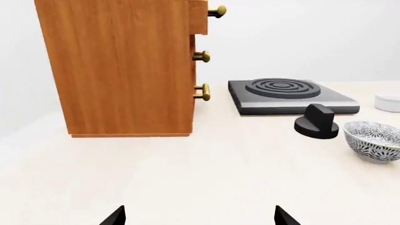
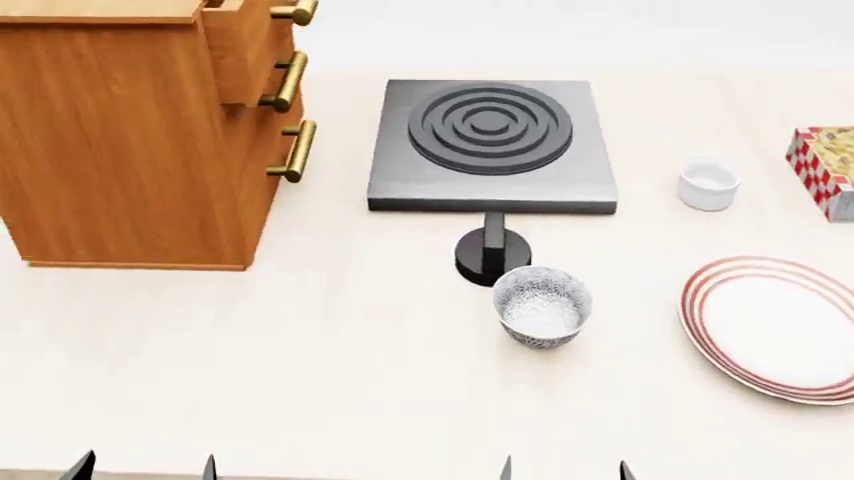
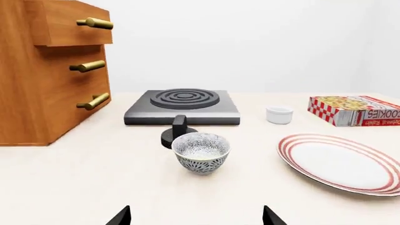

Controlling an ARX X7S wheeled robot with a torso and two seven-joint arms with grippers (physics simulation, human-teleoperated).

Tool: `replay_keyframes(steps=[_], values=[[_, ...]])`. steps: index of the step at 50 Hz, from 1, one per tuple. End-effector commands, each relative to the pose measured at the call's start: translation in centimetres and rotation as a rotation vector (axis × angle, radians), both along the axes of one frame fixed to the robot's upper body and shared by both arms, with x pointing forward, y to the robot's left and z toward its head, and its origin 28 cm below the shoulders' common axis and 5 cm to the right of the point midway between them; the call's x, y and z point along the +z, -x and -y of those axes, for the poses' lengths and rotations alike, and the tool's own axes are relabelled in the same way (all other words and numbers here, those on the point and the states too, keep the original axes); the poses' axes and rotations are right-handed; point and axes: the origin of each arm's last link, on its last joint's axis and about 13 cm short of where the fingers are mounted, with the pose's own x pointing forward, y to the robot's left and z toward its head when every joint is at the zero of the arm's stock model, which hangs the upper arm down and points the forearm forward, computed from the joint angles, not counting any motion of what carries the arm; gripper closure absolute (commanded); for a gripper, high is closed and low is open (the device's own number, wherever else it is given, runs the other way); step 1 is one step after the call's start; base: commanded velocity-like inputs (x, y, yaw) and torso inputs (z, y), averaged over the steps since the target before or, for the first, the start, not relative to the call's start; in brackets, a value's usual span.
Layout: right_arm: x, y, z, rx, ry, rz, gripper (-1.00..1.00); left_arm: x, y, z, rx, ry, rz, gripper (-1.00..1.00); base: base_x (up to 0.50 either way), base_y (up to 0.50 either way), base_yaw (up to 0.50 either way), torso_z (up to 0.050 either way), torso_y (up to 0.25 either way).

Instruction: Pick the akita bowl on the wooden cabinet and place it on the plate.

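Wooden cabinet (image 2: 127, 140): orange-brown grain, brass handles, standing on tabletop (image 2: 267, 380). Plate (image 2: 778, 328): white, red-ringed, well apart. Bowl (image 2: 541, 306): white, dense blue-grey pattern, footed, seen upright on the tabletop just before the stove knob (image 2: 491, 255). Left end effector (image 1: 198, 218) and right end effector (image 3: 196, 218): tips spread, nothing gripped.

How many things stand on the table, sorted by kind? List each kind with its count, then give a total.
Cabinets: 1, the wooden cabinet
Stoves: 1, grey stove
Knobs: 1, black knob
Bowls: 1, patterned bowl
Cups: 1, white cup
Plates: 1, the plate
Boxes: 1, cookie box
Total: 7
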Motion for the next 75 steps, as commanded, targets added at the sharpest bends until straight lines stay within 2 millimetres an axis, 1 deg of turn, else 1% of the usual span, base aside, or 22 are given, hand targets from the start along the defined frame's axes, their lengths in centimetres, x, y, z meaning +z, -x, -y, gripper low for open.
replay_keyframes(steps=[1, 22, 27, 39, 40, 41, 43, 44, 45, 46, 47, 48, 49, 52, 62, 65, 68, 75], values=[[0.0, 0.0, 0.0, -0.002, -0.001, -0.001, -1.0, 0.0, 0.0, 0.0, 0.0, 0.0, 0.0, -1.0, 0.0, 0.5, 0.0, 0.0, 0.0], [0.1, 0.0, 0.0, -0.004, -0.01, 0.001, -1.0, 0.0, 0.0, 0.0, 0.0, -0.001, 0.001, -1.0, 0.0, 0.5, 0.0, 0.0, 0.0], [0.1, 0.0, 0.1, -0.003, -0.043, 0.006, -1.0, 0.0, 0.0, 0.0, 0.0, 0.0, 0.001, -1.0, 0.0, 0.07, 0.0, 0.0, 0.0], [0.1, 0.0, 0.2, -0.012, -0.042, 0.006, -1.0, 0.0, 0.1, 0.0, 0.003, -0.004, 0.004, -1.0, 0.0, 0.0, 0.0, 0.0, 0.0], [0.3, 0.0, 0.3, -0.021, -0.086, 0.003, -1.0, 0.1, 0.0, 0.3, -0.018, -0.044, 0.014, -1.0, 0.0, 0.0, 0.0, 0.0, 0.0], [0.4, 0.0, 0.4, -0.025, -0.102, 0.004, -1.0, 0.1, 0.0, 0.3, -0.01, -0.047, 0.013, -1.0, 0.0, 0.0, 0.0, 0.0, 0.0], [0.4, 0.1, 0.4, -0.023, -0.093, 0.002, -1.0, 0.2, 0.0, 0.4, -0.002, -0.062, 0.036, -1.0, 0.0, 0.0, 0.0, 0.0, 0.0], [1.8, 1.1, 1.3, -0.074, -0.078, -0.048, -1.0, 4.3, -2.0, -0.4, -0.106, -0.002, 0.088, -1.0, 0.0, 0.0, 0.0, 0.0, 0.0], [4.7, 1.3, 0.7, -0.038, -0.094, 0.057, -1.0, 7.0, -1.6, 0.3, -0.136, 0.008, 0.17, -1.0, 0.0, 0.0, 0.0, 0.0, 0.0], [7.6, 1.8, 0.0, 0.0, -0.112, 0.187, -1.0, 10.0, -0.8, 0.9, -0.168, 0.027, 0.313, -1.0, 0.0, 0.0, 0.0, 0.0, 0.0], [8.1, 1.9, -0.1, 0.008, -0.115, 0.211, -1.0, 10.4, -0.7, 1.0, -0.172, 0.033, 0.331, -1.0, 0.0, 0.0, 0.0, 0.0, 0.0], [8.1, 1.9, -0.1, 0.008, -0.115, 0.211, -1.0, 10.4, -0.7, 1.0, -0.171, 0.033, 0.332, -1.0, 0.0, 0.0, 0.0, 0.0, 0.0], [8.7, 2.2, -0.2, 0.014, -0.113, 0.225, -1.0, 10.5, -0.7, 1.0, -0.164, 0.032, 0.332, -1.0, 0.0, 0.0, 0.0, 0.0, 0.0], [9.4, 2.5, -0.3, 0.02, -0.108, 0.246, -1.0, 11.0, -0.7, 1.0, -0.151, 0.033, 0.334, -1.0, 0.0, 0.0, 0.0, 0.0, 0.0], [10.6, 3.2, -0.5, 0.022, -0.097, 0.276, -1.0, 13.1, -1.3, 1.3, -0.148, 0.004, 0.348, -1.0, 0.0, 0.0, 0.0, 0.0, 0.0], [10.8, 3.3, -0.5, 0.018, -0.094, 0.279, -1.0, 13.8, -1.7, 1.4, -0.16, -0.015, 0.352, -1.0, 0.0, 0.0, 0.0, 0.0, 0.0], [10.9, 3.3, -0.7, 0.027, -0.092, 0.281, -1.0, 15.2, -2.7, 1.4, -0.178, -0.03, 0.352, -1.0, 0.0, 0.0, 0.0, 0.0, 0.0], [11.0, 3.4, -0.7, 0.03, -0.086, 0.283, -1.0, 17.8, -4.1, 1.7, -0.195, -0.057, 0.359, -1.0, 0.0, 0.0, 0.0, 0.0, 0.0]])
